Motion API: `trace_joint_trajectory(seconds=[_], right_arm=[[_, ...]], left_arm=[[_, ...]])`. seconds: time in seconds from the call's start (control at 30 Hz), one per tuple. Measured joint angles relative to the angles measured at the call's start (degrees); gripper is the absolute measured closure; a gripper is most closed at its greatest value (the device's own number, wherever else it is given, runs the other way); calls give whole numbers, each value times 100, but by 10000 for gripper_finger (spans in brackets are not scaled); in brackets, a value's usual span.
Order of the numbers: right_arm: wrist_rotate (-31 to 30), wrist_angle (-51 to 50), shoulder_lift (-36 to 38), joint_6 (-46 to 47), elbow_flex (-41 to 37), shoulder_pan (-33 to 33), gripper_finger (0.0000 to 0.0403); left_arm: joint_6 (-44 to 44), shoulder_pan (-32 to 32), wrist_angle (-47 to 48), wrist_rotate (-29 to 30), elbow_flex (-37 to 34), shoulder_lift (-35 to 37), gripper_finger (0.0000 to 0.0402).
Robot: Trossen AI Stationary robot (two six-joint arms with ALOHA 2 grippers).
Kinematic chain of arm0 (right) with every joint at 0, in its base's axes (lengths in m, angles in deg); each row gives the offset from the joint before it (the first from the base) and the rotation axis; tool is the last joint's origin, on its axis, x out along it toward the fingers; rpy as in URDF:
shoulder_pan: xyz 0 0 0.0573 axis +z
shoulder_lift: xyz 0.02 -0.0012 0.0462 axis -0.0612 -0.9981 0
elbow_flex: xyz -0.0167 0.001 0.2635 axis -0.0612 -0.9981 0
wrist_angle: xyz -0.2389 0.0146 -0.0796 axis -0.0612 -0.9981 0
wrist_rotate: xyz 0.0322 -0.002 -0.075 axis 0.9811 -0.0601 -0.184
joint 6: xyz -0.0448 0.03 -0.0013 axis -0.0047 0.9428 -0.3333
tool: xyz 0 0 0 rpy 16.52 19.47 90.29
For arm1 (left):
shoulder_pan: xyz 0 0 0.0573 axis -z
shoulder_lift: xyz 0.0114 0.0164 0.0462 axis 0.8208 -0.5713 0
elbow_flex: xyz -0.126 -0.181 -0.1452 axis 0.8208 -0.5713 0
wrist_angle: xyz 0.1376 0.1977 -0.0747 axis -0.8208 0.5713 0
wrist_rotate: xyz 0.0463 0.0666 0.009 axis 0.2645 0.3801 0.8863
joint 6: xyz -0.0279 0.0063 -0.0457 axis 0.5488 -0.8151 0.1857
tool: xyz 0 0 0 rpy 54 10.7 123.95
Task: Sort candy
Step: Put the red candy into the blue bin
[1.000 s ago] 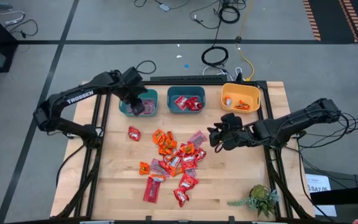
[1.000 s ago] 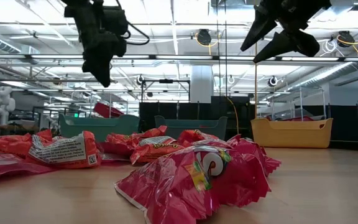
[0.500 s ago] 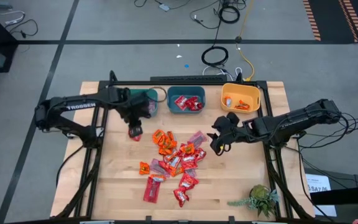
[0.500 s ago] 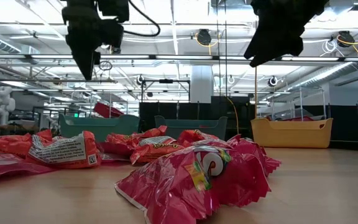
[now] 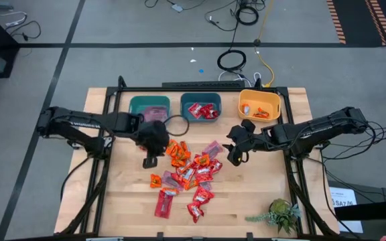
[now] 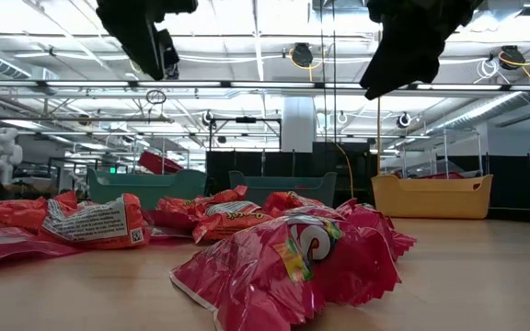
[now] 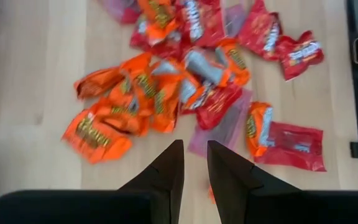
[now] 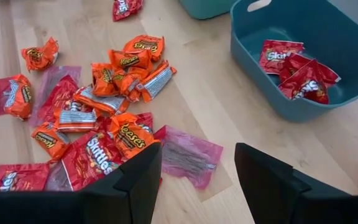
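The left claw [image 5: 150, 159] sits in the high view at centre-left of the frame, over the left edge of the candy [image 5: 189, 171] heap on the bench [image 5: 260, 194]. The right claw [image 5: 235, 155] hovers just right of the heap's upper right corner, near a pinkish-mauve wrapper [image 5: 212, 147]. Along the top of the bench stand the left teal bin [image 5: 149, 107], the middle teal bin [image 5: 200, 110] with red sweets in it, and the yellow bin [image 5: 259, 105]. Both claws hang at opposite sides of the pile, probably so each can pick without crossing the other.

In the low view, candy [image 6: 283, 253] fills the foreground; both arms show only as dark shapes at the top, well above the wrappers.

The left wrist view shows the left claw [image 7: 194, 165] with fingers almost pressed together, only a narrow gap between them and nothing in it, pointing at the near edge of the candy [image 7: 185, 81].

The right wrist view shows the right claw [image 8: 197, 174] about half open and empty, a mauve wrapper [image 8: 188, 154] lying between its fingers' line of reach, seemingly the next pick. The middle teal bin [image 8: 247, 56] is at the upper right.
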Motion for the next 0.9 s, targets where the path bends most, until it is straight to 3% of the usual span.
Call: trace_joint_trajectory(seconds=[0.2, 0.43, 0.7, 0.9], right_arm=[[236, 138, 0, -322, 0, 47, 206], [321, 504, -135, -476, 2, 279, 206], [767, 1087, -1113, -461, 42, 546, 206], [912, 1134, -2161, -496, 698, 577, 206]], left_arm=[[11, 310, -71, 506, -84, 8, 321], [201, 618, -876, 568, -1276, 470, 321], [391, 738, -1199, 564, -2287, 1479, 321], [347, 738, -1223, 626, -2739, 2270, 321]])
